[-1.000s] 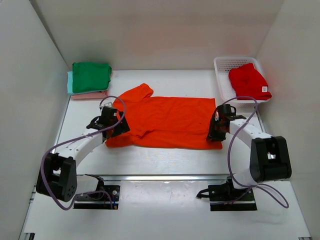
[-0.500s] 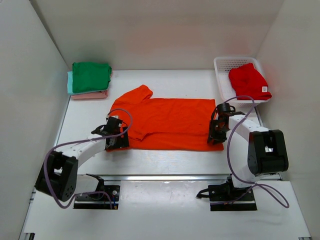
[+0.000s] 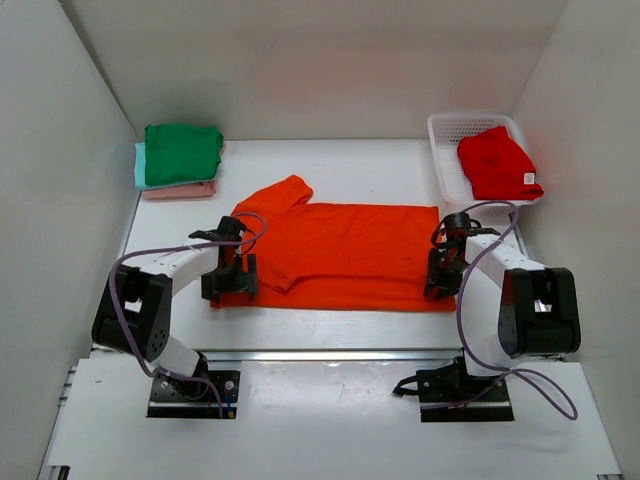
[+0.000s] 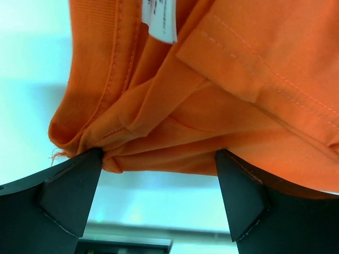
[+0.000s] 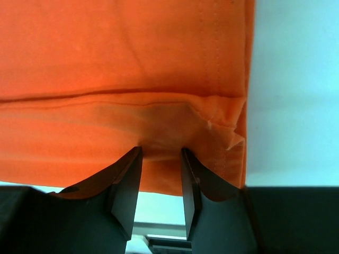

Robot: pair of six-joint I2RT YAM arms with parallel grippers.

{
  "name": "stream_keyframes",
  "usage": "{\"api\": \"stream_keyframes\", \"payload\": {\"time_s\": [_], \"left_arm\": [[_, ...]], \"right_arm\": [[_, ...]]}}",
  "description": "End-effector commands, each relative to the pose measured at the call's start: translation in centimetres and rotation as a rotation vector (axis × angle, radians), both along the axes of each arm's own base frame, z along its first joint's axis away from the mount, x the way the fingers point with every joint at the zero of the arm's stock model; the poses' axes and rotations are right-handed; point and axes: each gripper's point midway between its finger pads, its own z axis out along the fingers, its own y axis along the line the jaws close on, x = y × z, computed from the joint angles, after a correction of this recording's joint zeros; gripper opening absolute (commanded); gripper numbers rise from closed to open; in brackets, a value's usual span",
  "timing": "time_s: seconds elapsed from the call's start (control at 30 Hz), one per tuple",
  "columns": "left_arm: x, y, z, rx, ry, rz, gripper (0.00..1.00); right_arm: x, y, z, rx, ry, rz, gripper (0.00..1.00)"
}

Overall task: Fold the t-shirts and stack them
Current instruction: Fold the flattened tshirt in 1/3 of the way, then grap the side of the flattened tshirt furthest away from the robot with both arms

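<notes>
A bright orange t-shirt [image 3: 340,255] lies spread flat across the middle of the table, with one sleeve [image 3: 280,192] pointing to the far left. My left gripper [image 3: 228,283] stands at its near left corner. In the left wrist view its jaws are wide open [image 4: 159,157], and the bunched collar edge [image 4: 132,132] rests against the fingertips [image 4: 79,180]. My right gripper [image 3: 438,284] is at the near right corner, its jaws [image 5: 161,152] a little apart over the shirt's folded hem [image 5: 159,116]. A red t-shirt [image 3: 498,162] lies in the basket. Green [image 3: 182,152], mint [image 3: 140,168] and pink [image 3: 178,190] t-shirts are stacked folded at the far left.
A white mesh basket [image 3: 447,130] stands at the far right corner. White walls close in the left, right and back of the table. The table's near edge [image 3: 330,352] runs just below the orange shirt, with both arm bases beyond it.
The orange shirt has slid toward the near edge. Both grippers came nearer with it. The left arm's elbow swung in, and the right jaws widened slightly.
</notes>
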Motion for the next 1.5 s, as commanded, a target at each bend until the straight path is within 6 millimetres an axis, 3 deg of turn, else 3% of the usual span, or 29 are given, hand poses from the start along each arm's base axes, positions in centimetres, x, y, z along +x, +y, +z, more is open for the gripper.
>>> {"api": "stream_keyframes", "payload": {"time_s": [0.0, 0.17, 0.27, 0.33, 0.4, 0.5, 0.6, 0.7, 0.73, 0.8, 0.9, 1.03, 1.07, 1.1, 1.13, 1.17, 1.23, 1.27, 1.3, 1.37, 1.4, 1.47], "left_arm": [[-4.4, 0.3, -0.1, 0.03, 0.209, -0.08, 0.99], [-9.0, -1.1, -1.4, -0.001, 0.374, -0.119, 0.99], [-9.8, -1.3, -0.7, 0.027, 0.375, -0.121, 0.99], [-11.4, -0.6, -0.9, 0.016, 0.397, -0.094, 0.99], [-11.0, -0.6, -0.1, -0.023, 0.35, -0.06, 0.98], [-7.0, 0.5, 2.6, -0.01, 0.199, 0.009, 0.99], [-4.4, 2.0, 5.5, 0.007, 0.126, 0.057, 0.99], [-0.6, 1.7, 9.9, -0.035, 0.009, 0.075, 0.99], [-0.1, 1.4, 10.5, -0.041, -0.007, 0.073, 0.99], [2.3, 0.0, 13.1, -0.092, -0.096, 0.067, 0.99], [6.8, -2.0, 15.2, -0.222, -0.247, 0.071, 0.99], [13.8, -4.2, 15.7, -0.448, -0.35, 0.076, 0.98], [15.6, -4.6, 15.0, -0.456, -0.358, 0.071, 0.86], [17.5, -4.7, 14.7, -0.441, -0.374, 0.061, 0.51], [19.2, -4.3, 15.7, -0.408, -0.421, 0.071, 0.21], [20.6, -4.4, 14.7, -0.398, -0.425, 0.073, 0.0], [23.4, -3.6, 13.2, -0.372, -0.433, 0.104, 0.01], [24.6, -2.7, 13.4, -0.364, -0.453, 0.128, 0.09], [25.2, -2.6, 11.9, -0.346, -0.425, 0.132, 0.3], [27.4, -1.4, 10.7, -0.279, -0.436, 0.127, 0.31], [28.2, -1.0, 11.1, -0.244, -0.451, 0.131, 0.32], [29.3, -0.5, 9.8, -0.18, -0.439, 0.115, 0.44]], "right_arm": [[-3.8, -1.9, -1.2, -0.086, 0.136, 0.013, 0.34], [-3.7, -1.7, -1.4, -0.095, 0.155, 0.04, 0.33], [-3.9, -1.4, -1.7, -0.101, 0.172, 0.062, 0.33], [-4.3, -1.3, -1.7, -0.108, 0.187, 0.064, 0.33], [-4.7, -1.2, -1.6, -0.109, 0.205, 0.063, 0.33], [-4.1, -1.1, 0.0, -0.149, 0.198, 0.054, 0.32], [-4.6, -0.8, 1.8, -0.159, 0.226, 0.061, 0.31], [-4.4, -0.6, 3.4, -0.165, 0.2, 0.048, 0.32], [-4.2, -0.8, 4.0, -0.175, 0.186, 0.039, 0.31], [-2.6, -0.6, 5.6, -0.161, 0.129, 0.013, 0.32], [0.4, 0.3, 7.8, -0.118, 0.034, -0.015, 0.32], [5.4, 2.4, 9.5, -0.005, -0.183, -0.038, 0.32], [6.8, 2.7, 9.8, 0.016, -0.243, -0.042, 0.32], [8.3, 2.8, 10.4, 0.043, -0.309, -0.06, 0.32], [8.6, 2.7, 10.0, 0.044, -0.316, -0.084, 0.32], [9.4, 2.6, 9.9, 0.04, -0.354, -0.084, 0.32], [11.3, 2.1, 9.8, 0.024, -0.406, -0.101, 0.32], [11.7, 1.7, 9.2, 0.003, -0.402, -0.106, 0.32], [12.7, 1.6, 9.5, -0.002, -0.433, -0.11, 0.32], [14.2, 1.2, 9.4, -0.022, -0.474, -0.131, 0.31], [15.0, 1.3, 9.7, -0.013, -0.487, -0.136, 0.31], [16.0, 1.3, 9.8, -0.019, -0.5, -0.141, 0.31]]}}
